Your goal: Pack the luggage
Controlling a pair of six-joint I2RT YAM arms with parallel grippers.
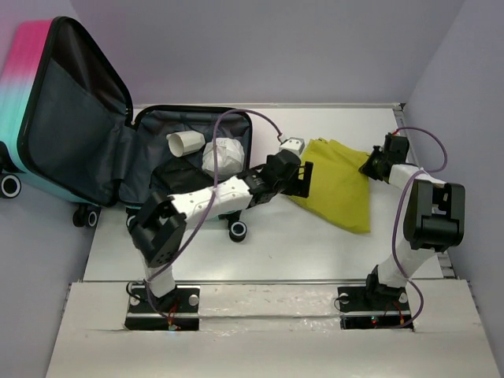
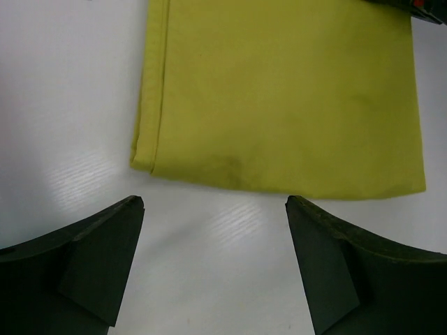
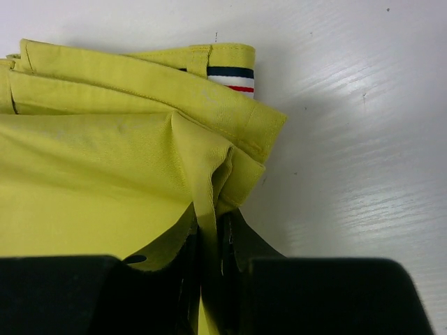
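Luggage is lying open, well left of both hands. Right hand is pinching a thin fold of yellow cloth; left hand is hovering wide just short of its edge. So slim a pinch is risking the cloth slipping free or unfolding on lifting.

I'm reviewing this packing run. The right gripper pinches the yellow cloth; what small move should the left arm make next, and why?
Probably ease the left gripper forward over the edge of the yellow cloth and close: it hangs open short of it; the right gripper is shut on a fold.

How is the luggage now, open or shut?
Open: the luggage has its lid raised, showing dark lining, with a white cup and a white bundle inside.
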